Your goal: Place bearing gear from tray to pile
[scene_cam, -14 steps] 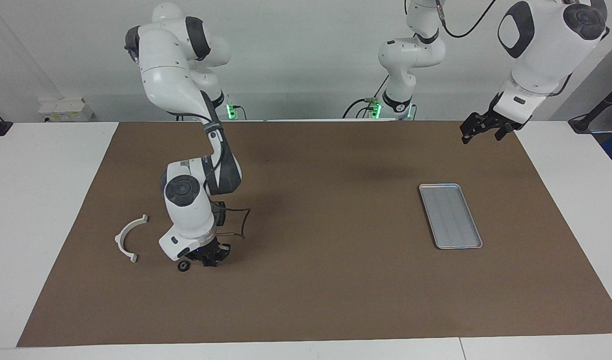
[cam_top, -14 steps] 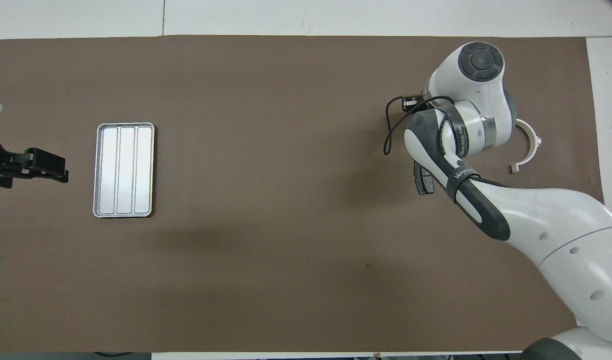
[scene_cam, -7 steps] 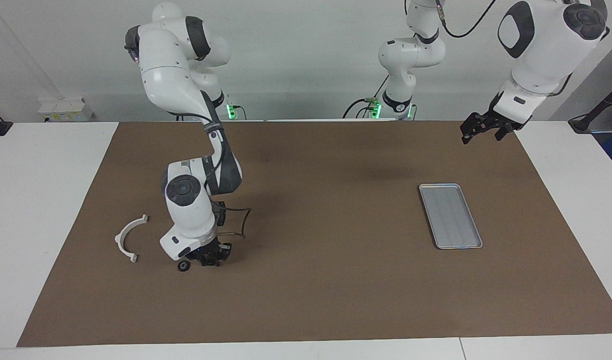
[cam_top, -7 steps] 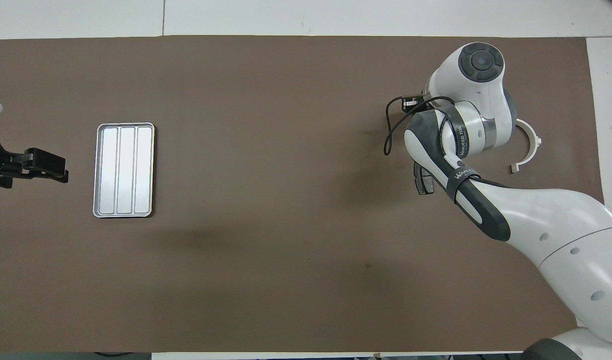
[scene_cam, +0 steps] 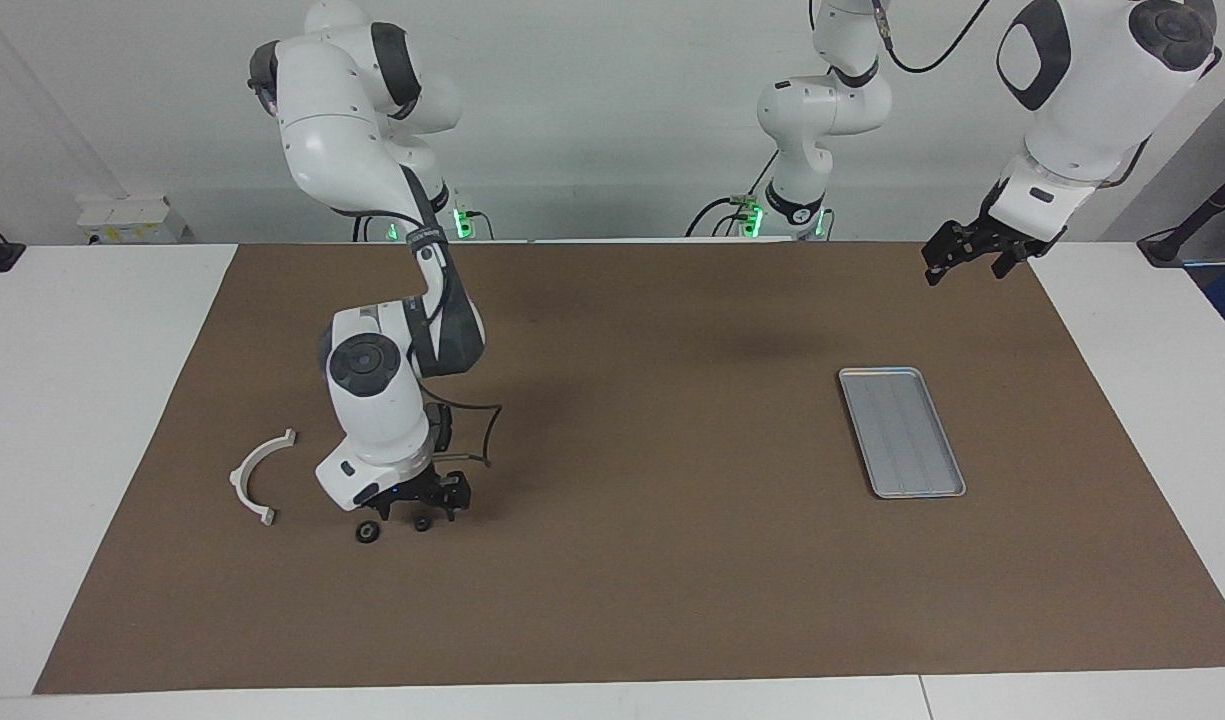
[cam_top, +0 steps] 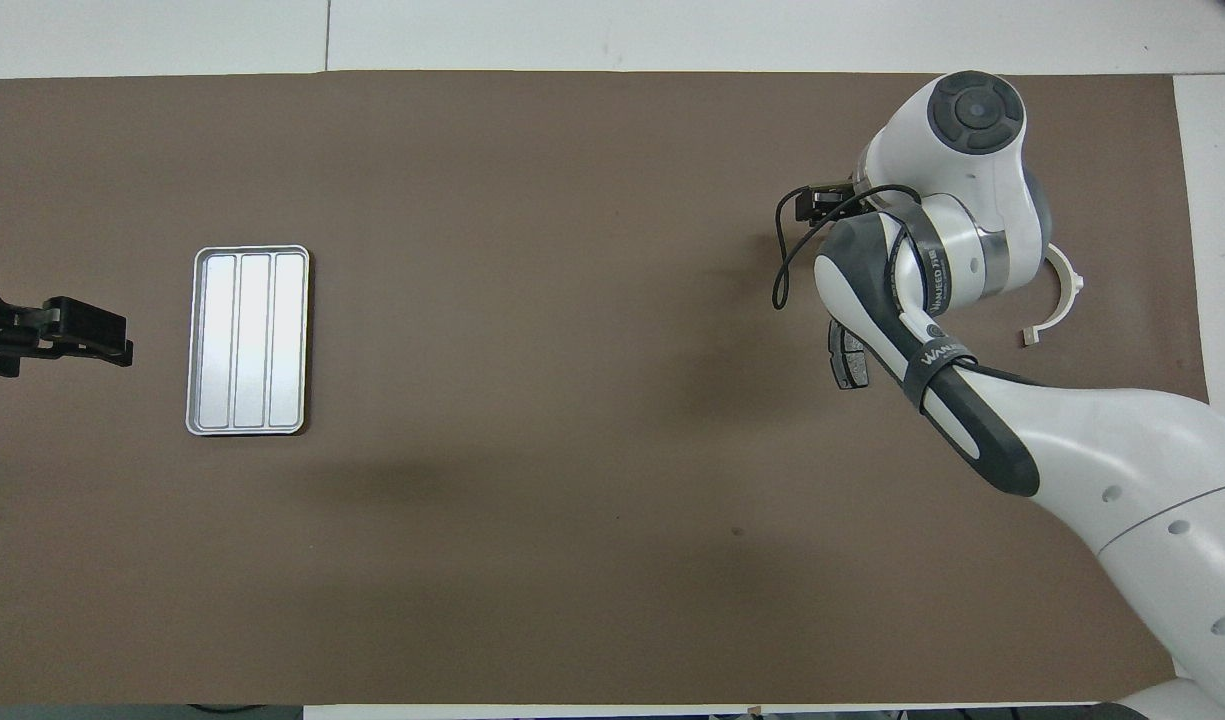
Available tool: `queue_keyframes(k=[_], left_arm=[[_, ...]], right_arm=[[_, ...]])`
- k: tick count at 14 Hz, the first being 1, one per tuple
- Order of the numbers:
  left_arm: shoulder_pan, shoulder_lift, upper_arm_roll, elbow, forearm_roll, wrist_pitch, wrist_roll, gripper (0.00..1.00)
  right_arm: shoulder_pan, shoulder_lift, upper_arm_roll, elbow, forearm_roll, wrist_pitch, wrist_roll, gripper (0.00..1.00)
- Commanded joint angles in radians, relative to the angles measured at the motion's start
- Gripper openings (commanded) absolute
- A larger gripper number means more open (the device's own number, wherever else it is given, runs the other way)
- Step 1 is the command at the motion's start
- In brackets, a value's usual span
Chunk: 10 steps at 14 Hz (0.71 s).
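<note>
Brown mat (scene_cam: pixel 672 600) — right gripper (scene_cam: pixel 424 508) low over bearing gear (scene_cam: pixel 368 532), arm bent.

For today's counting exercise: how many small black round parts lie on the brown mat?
2. One black round part lies on the mat beside the white bracket. The other, seemingly the same kind, sits just below the right gripper. The right arm may hide more.
</note>
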Motion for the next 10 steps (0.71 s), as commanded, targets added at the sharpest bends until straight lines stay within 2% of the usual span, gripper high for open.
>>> queue_keyframes(k=[1, 5, 8, 10], left_arm=[[-0.012, -0.028, 0.012, -0.032, -0.010, 0.007, 0.005, 1.00], [-0.012, -0.030, 0.012, -0.033, -0.009, 0.013, 0.002, 1.00], [-0.009, -0.030, 0.013, -0.033, -0.009, 0.018, 0.002, 1.00], [-0.009, -0.031, 0.013, -0.033, -0.009, 0.018, 0.002, 1.00]], right_arm=[[-0.029, -0.045, 0.012, -0.026, -0.002, -0.029, -0.010, 1.00], [-0.032, -0.068, 0.012, -0.035, 0.000, -0.038, -0.012, 1.00], [-0.035, -0.159, 0.008, -0.089, 0.008, -0.069, -0.056, 1.00], [-0.038, -0.248, -0.011, -0.155, 0.105, -0.086, -0.142, 1.00]])
